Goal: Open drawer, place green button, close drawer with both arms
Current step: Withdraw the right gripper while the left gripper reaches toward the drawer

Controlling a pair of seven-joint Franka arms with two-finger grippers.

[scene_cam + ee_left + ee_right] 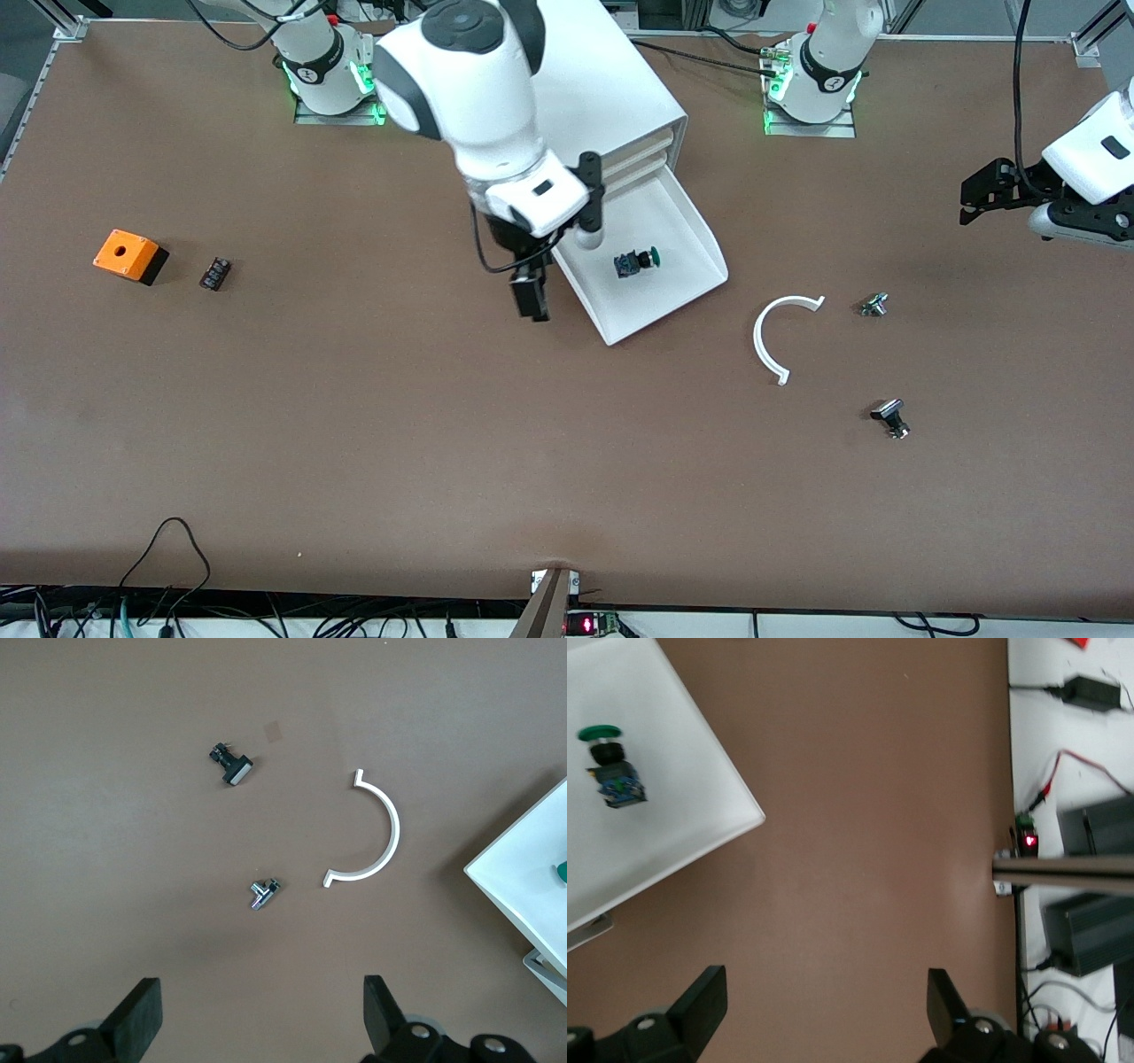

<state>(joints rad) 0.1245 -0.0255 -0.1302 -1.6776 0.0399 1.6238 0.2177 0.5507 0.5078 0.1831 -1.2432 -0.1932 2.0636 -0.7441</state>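
Note:
The lowest drawer (687,257) of the white cabinet (611,97) is pulled out. The button (638,262), green cap on a black and blue body, lies on its side in it. My right gripper (532,306) hangs open and empty over the table, just beside the drawer's side toward the right arm's end. The right wrist view shows the drawer (673,842) with the button (609,766), and bare table between the open gripper (824,992). My left gripper (970,202) is open and empty, up over the left arm's end of the table. It (261,1001) looks down on small parts and the drawer's corner (523,873).
A white C-shaped strip (772,341) lies nearer the front camera than the drawer, toward the left arm's end. A small silver part (874,305) and a black-and-silver part (891,418) lie by it. An orange box (127,255) and a small black part (215,273) lie toward the right arm's end.

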